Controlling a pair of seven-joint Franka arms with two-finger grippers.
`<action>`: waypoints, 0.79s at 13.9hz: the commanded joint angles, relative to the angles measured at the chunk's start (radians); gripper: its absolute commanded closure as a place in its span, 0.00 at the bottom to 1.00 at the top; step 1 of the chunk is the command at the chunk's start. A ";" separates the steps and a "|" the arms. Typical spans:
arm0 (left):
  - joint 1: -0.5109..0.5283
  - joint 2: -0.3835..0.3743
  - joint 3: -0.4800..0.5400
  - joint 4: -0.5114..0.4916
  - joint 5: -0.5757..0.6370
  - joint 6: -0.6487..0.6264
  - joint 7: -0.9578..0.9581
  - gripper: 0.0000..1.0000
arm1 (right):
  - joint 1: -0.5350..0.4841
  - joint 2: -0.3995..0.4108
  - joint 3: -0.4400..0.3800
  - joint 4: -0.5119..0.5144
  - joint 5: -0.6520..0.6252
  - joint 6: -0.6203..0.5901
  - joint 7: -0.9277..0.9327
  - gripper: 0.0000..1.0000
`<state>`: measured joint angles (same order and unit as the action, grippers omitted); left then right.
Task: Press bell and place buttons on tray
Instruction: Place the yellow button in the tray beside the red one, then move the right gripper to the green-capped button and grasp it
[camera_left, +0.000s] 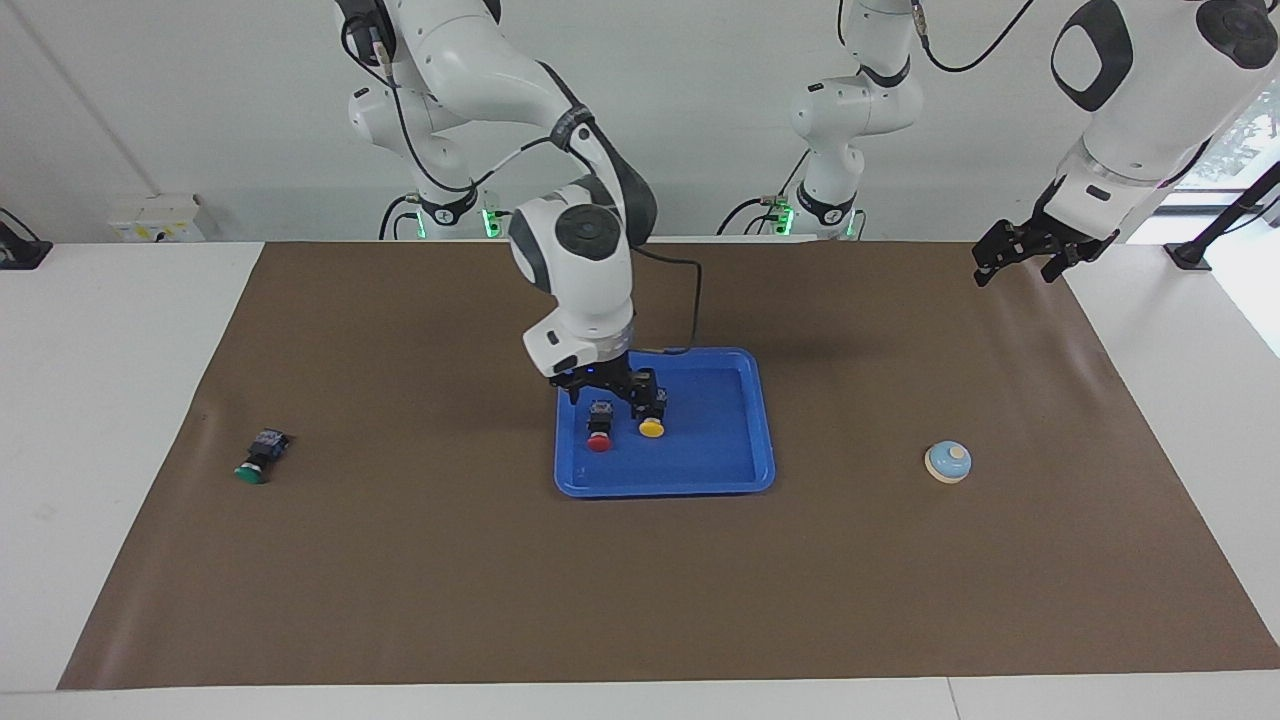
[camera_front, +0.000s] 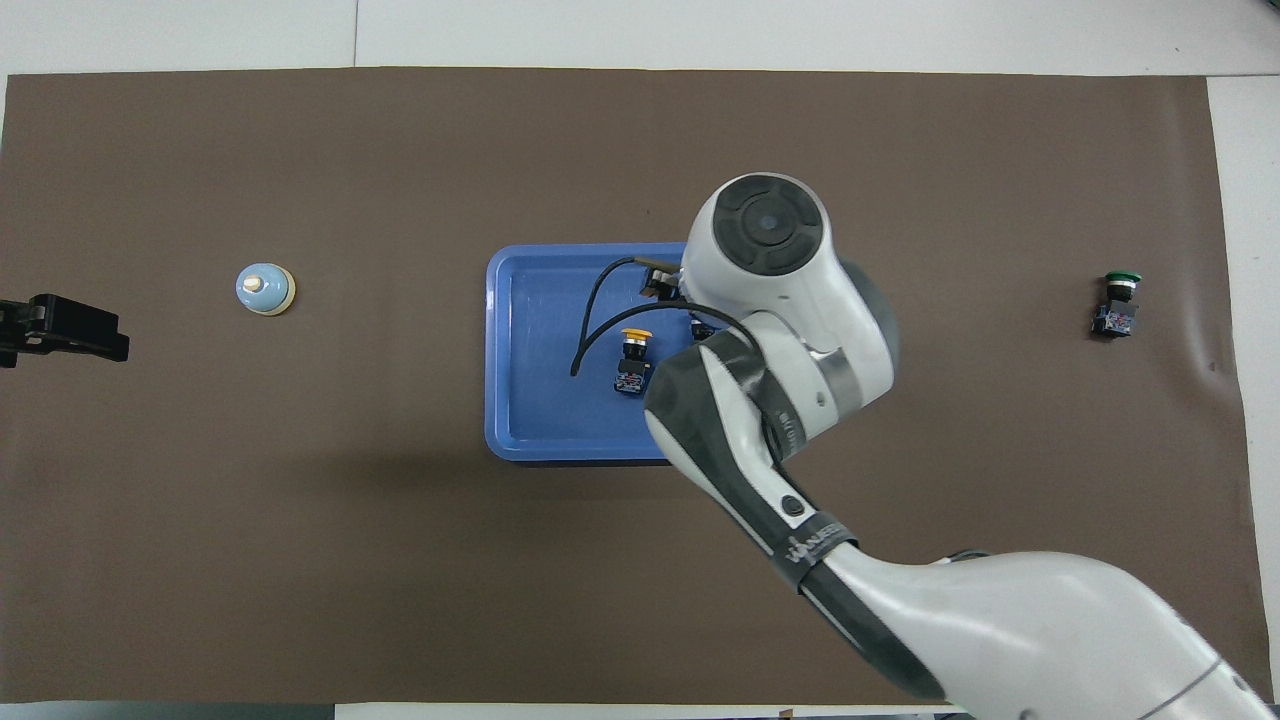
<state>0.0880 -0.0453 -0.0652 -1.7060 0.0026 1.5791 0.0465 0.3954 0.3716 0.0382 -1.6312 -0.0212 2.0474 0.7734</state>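
The blue tray (camera_left: 665, 488) lies mid-table and holds two buttons, both lying on their sides: the red one (camera_left: 599, 436) and the yellow one (camera_left: 651, 421). My right gripper (camera_left: 604, 392) hangs open just above the tray, over the red button's black body, holding nothing. In the overhead view the yellow button (camera_front: 632, 360) shows in the tray (camera_front: 497, 350), while the right arm hides the red one. The green button (camera_left: 258, 459) lies on the mat toward the right arm's end. The light blue bell (camera_left: 948, 462) stands toward the left arm's end. My left gripper (camera_left: 1016, 270) waits open in the air, by the middle of the mat's edge at its own end.
A brown mat (camera_left: 450, 600) covers the table, with white tabletop around it. A black cable (camera_left: 690, 300) hangs from the right wrist over the tray's rim nearest the robots.
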 joint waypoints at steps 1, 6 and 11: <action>0.009 -0.015 -0.004 -0.009 -0.009 -0.002 -0.002 0.00 | -0.142 -0.060 0.011 -0.016 0.001 -0.058 -0.124 0.00; 0.007 -0.015 -0.004 -0.009 -0.009 -0.002 -0.002 0.00 | -0.400 -0.069 0.006 -0.030 -0.058 -0.092 -0.478 0.00; 0.009 -0.015 -0.004 -0.009 -0.009 -0.002 -0.002 0.00 | -0.614 -0.086 0.005 -0.168 -0.123 0.075 -0.660 0.00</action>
<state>0.0880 -0.0453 -0.0652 -1.7060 0.0027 1.5791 0.0465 -0.1520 0.3102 0.0296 -1.7092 -0.1180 2.0335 0.1605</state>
